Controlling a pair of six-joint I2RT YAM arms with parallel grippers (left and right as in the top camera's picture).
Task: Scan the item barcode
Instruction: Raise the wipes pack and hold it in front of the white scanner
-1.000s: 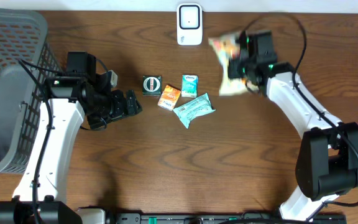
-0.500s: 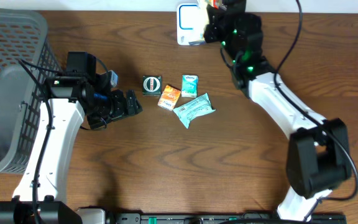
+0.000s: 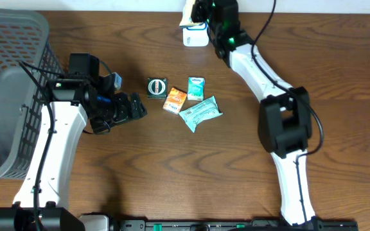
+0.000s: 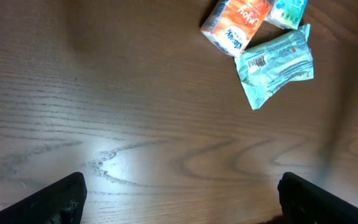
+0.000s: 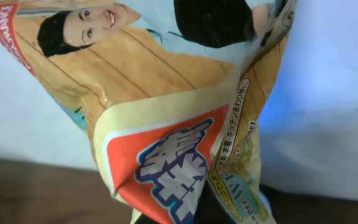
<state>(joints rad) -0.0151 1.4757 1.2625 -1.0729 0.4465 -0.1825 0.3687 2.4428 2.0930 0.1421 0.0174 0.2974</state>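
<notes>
**A:** Right gripper (image 3: 204, 11) is clamped tight on the packet of wipes, up at the desk's back edge.

**B:** And the packet hangs right over the white scanner (image 3: 195, 40), half hiding it from overhead. I'd say that's to bring the printed film in front of the reader.

**A:** Barcode in sight?

**B:** Not from the wrist camera: just an orange label, Japanese print and a smiling face on crumpled film. Whether the code faces the scanner, I can't tell.

**A:** Left gripper (image 3: 137, 106)?

**B:** Jaws spread wide, holding nothing, well above bare wood left of centre. Parked clear of the scan, by the look of it.

**A:** Just beyond it, mid-desk, there's a cluster: square dark box (image 3: 156, 86), orange box (image 3: 175, 99), small teal pack (image 3: 196, 87), teal-green wrapper (image 3: 201, 112).

**B:** Probably the queue. The grey mesh basket (image 3: 5, 96) on the left edge may be for finished items.

**A:** The desk (image 3: 172, 173) is dark brown woodgrain, with a glare patch under the left wrist camera. A pale strip runs behind the back edge.
</notes>
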